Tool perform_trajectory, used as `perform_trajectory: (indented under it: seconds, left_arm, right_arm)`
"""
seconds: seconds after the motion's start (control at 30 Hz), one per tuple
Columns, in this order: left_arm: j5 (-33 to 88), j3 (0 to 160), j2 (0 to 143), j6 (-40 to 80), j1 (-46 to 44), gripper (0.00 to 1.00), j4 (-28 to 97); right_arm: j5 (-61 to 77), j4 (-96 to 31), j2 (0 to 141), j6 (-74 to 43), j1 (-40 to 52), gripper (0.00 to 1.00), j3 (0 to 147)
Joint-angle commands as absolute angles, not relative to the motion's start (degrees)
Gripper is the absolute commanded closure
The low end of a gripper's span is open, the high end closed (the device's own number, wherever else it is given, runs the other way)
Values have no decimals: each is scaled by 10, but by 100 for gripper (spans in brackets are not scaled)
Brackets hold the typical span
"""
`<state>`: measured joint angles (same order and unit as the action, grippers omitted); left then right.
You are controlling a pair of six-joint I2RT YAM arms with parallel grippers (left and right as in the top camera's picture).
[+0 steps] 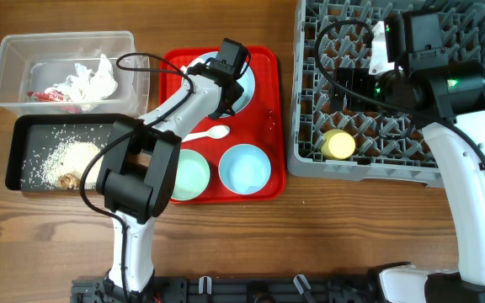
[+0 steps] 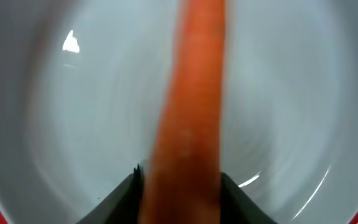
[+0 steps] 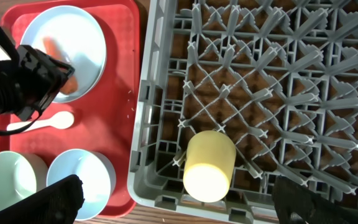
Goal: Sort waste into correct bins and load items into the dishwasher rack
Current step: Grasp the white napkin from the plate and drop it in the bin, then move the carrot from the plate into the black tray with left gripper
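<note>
- The orange carrot [image 2: 188, 106] lies lengthwise over the pale blue plate [image 2: 61, 124]. Its thick end is between the two dark fingers of the left gripper [image 2: 180, 193]. In the left wrist view it looks smooth but blurred.
- The left gripper is closed on the carrot, with one finger pressed on each side of it.
- I cannot tell whether the carrot touches the plate or is just above it.
- The plate stands at the back of the red tray [image 1: 269, 101], and the left arm covers most of it from above.
- On the same tray, the white spoon [image 1: 209, 134] lies just in front of the plate. The green bowl [image 1: 188, 175] and the blue bowl [image 1: 244, 168] stand side by side at the front edge.
- To the left of the red tray, the black tray [image 1: 23, 126] holds the rice [image 1: 66, 156] and a brown lump [image 1: 70, 180].
- Behind the black tray, the clear tub [image 1: 11, 59] holds the white napkin [image 1: 95, 77] and the red wrapper [image 1: 47, 95].
- To the right, on the desk [image 1: 226, 252], the grey rack [image 3: 278, 74] holds the yellow cup [image 3: 209, 166], which stands upside down near the front edge.
- The right gripper [image 3: 179, 193] hangs above the rack with its fingers wide apart, holding nothing.
</note>
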<state>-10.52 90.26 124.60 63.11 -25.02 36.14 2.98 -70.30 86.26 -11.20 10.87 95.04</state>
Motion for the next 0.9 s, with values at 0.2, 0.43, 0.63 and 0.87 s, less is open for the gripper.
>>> perform_trajectory:
  seconds: [0.2,0.43,0.63,0.87]
  left_arm:
    - [-106,911,1140,526,-217,73,367]
    - [-239,911,888,483,-178,70,537]
    - [-312,901,814,593,-6,70,767]
    - [-258,717,814,650,171,68,658]
  right_arm:
    - [35,-702,859,-105,106,0,950]
    - [35,-697,859,-105,106,0,950]
    - [36,-682,860,-107,106,1,950]
    - [36,-681,860,-107,106,0,950]
